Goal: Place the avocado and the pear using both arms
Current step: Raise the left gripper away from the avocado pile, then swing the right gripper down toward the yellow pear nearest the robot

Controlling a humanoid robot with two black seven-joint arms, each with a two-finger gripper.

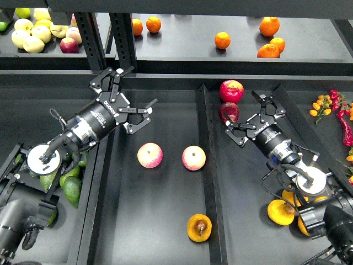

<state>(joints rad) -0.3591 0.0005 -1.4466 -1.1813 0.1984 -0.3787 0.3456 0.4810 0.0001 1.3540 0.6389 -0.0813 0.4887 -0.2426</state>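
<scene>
1. Left gripper [128, 94]: fingers spread wide, nothing between them, poised above the dark tray [165, 221] near its far left corner.
2. Right gripper [252, 118]: fingers also spread apart and empty, pointing toward the two red apples [231, 90] in the right-hand compartment; nearest fingertip just beside the lower red apple.
3. Pear [199, 227]: orange-yellow with a dark brown dimple, resting on the middle tray near its front right edge, well apart from both grippers.
4. Avocados [72, 187]: dark green elongated fruits grouped in the left-hand bin, partly hidden beneath the left arm; exact count not discernible.
5. Two pink-yellow apples [150, 155] side by side, apart, in the middle of the tray, between the grippers and the pear.
6. Further orange-yellow fruit [281, 212] in the right compartment, partly covered by the right arm.
7. Back shelf [182, 47]: yellow-green apples [32, 33] at far left, oranges [268, 26] scattered toward the centre and right.
8. Red and orange peppers [331, 105] at the right edge.
</scene>
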